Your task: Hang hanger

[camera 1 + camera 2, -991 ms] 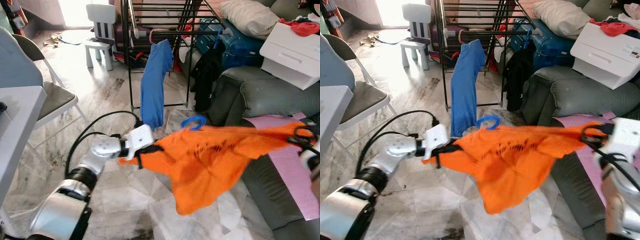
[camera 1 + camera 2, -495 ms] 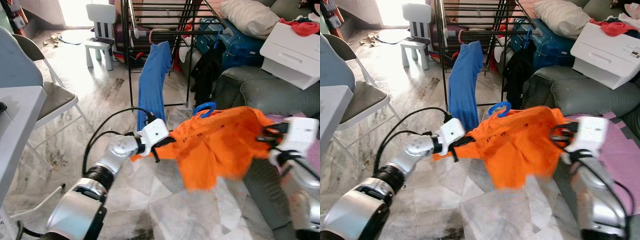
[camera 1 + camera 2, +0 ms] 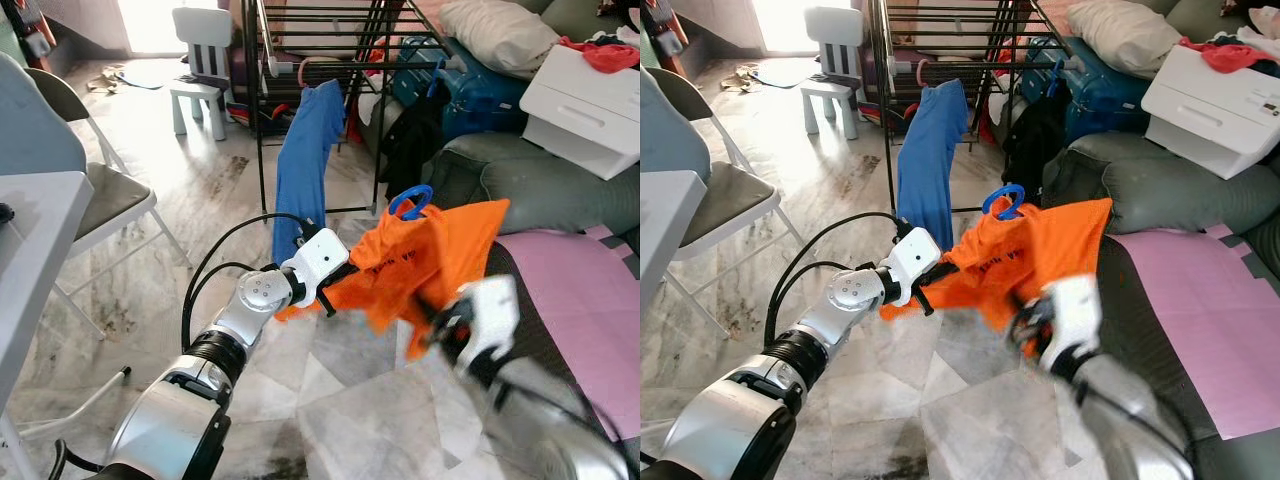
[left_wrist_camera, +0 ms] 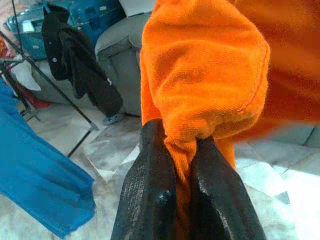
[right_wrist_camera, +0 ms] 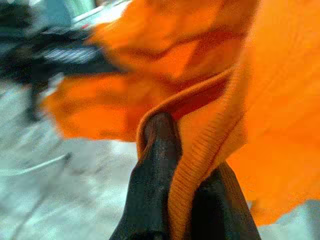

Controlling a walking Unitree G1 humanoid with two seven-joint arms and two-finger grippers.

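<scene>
An orange garment (image 3: pixel 425 250) hangs on a blue hanger whose hook (image 3: pixel 412 200) sticks up above it, in front of the black drying rack (image 3: pixel 320 30). My left gripper (image 3: pixel 335 288) is shut on the garment's left edge; the left wrist view shows orange cloth pinched between the black fingers (image 4: pixel 150 200). My right gripper (image 3: pixel 432 318), blurred, is shut on a lower hem below the hook, and the right wrist view has a ribbed orange edge between its fingers (image 5: pixel 155 150). The cloth bunches between the two grippers.
On the rack hang a blue shirt (image 3: pixel 305 160) and a black garment (image 3: pixel 415 140). To the right are a grey sofa (image 3: pixel 540 180), a pink mat (image 3: pixel 590 300) and a white box (image 3: pixel 585 100). A folding chair (image 3: pixel 100 195) and white table (image 3: pixel 30 240) stand left.
My right gripper has swung left and down toward the left one, so the spread garment has folded together. The left gripper has moved only a little, and the hanger hook sits a little higher in view.
</scene>
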